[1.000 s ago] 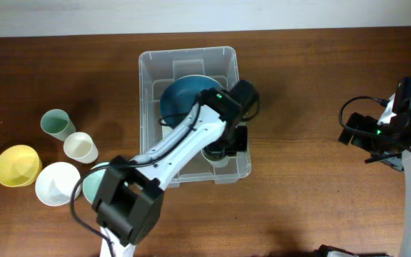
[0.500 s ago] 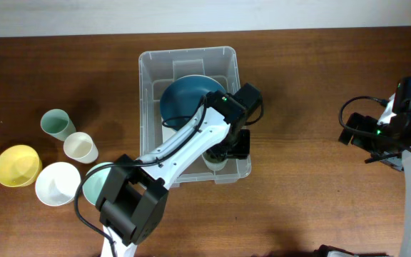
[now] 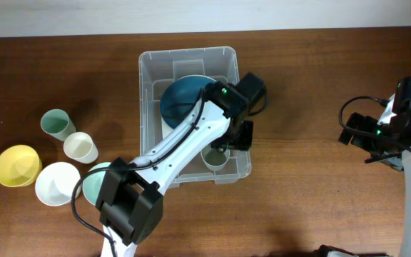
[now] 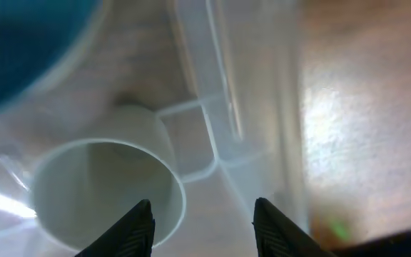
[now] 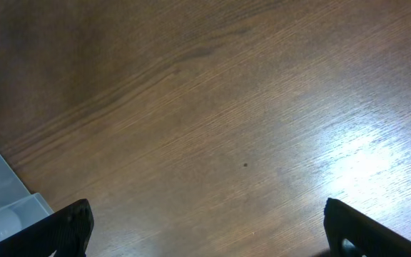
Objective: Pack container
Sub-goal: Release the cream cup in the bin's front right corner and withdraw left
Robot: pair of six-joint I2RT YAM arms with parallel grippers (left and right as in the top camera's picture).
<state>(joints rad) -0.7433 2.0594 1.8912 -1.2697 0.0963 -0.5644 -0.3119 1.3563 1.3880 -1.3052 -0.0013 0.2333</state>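
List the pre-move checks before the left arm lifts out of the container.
1. Left end effector open, gap empty: ok.
2. Pale cup upright inside container: ok.
3. Left fingertip clear of the cup rim: cannot tell; they overlap in the wrist view.
4. Blue bowl sitting inside container: ok.
5. Right end effector open and empty over table, apart from container: ok.
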